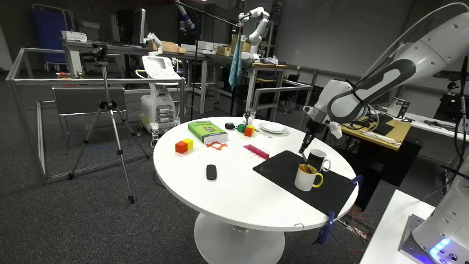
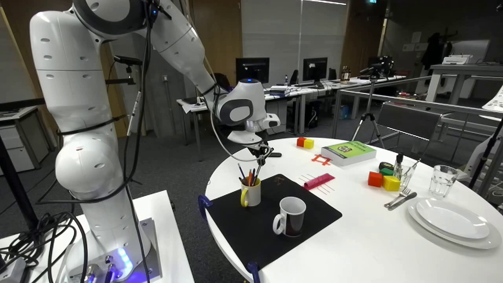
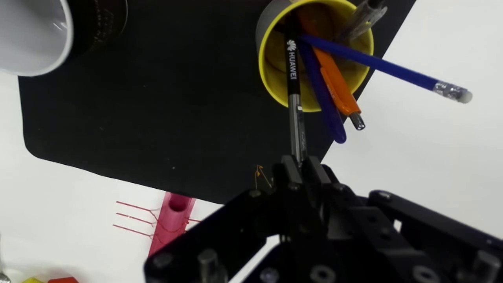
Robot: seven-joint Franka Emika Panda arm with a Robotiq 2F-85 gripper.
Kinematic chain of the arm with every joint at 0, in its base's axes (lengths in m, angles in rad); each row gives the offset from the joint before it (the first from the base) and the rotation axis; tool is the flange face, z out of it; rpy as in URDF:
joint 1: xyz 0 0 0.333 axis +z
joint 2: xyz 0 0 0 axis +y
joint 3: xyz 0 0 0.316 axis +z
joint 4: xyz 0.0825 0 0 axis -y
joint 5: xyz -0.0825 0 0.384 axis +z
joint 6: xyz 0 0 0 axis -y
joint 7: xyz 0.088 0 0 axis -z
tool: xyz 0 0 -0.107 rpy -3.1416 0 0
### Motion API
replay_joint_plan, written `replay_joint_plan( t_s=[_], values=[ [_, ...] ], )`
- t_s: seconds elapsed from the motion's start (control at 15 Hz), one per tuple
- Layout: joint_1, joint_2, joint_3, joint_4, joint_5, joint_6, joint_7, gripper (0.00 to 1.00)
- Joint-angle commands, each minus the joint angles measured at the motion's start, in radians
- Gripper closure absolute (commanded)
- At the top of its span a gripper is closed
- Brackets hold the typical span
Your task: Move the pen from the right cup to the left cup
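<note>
The round white table (image 1: 238,194) carries a black mat (image 2: 243,232), with the Robotiq gripper (image 3: 303,167) above. Below stand the dark mug (image 2: 295,223) and, apart from it, the yellow-rimmed mug (image 2: 254,193), in which the black-and-silver HUAWEI pen (image 3: 294,88) leans, its upper end pinched between the gripper's tips.

I count two mugs on my feeds, the yellow-handled mug (image 2: 255,194) and the dark mug (image 2: 296,225), plus one black mat (image 2: 251,228) and two blue clamps (image 1: 325,232). The wrist view gives me at least five slender items (image 3: 340,90) in the yellow-handled mug, one dark pen (image 3: 294,84) and one blue pencil (image 3: 393,70) among them. In both exterior views I make it five cubes (image 2: 375,179), one book (image 2: 347,153) and one pink piece (image 2: 319,181); in an exterior view I tally two plates (image 2: 452,220), two glasses (image 2: 442,181), one fork (image 2: 397,197) and one knife (image 2: 402,201).
</note>
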Motion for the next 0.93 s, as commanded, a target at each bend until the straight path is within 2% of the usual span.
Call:
replay_joint_plan(
  t_s=[0.0,0.27,0.87],
  values=[
    [-0.005,-0.002,0.003,-0.026,-0.004,0.052,0.017,0.98],
    [-0.008,0.021,-0.004,-0.031,-0.031,0.091,0.032,0.98],
    [-0.028,0.079,0.025,-0.018,0.024,0.095,-0.012,0.98]
  ],
)
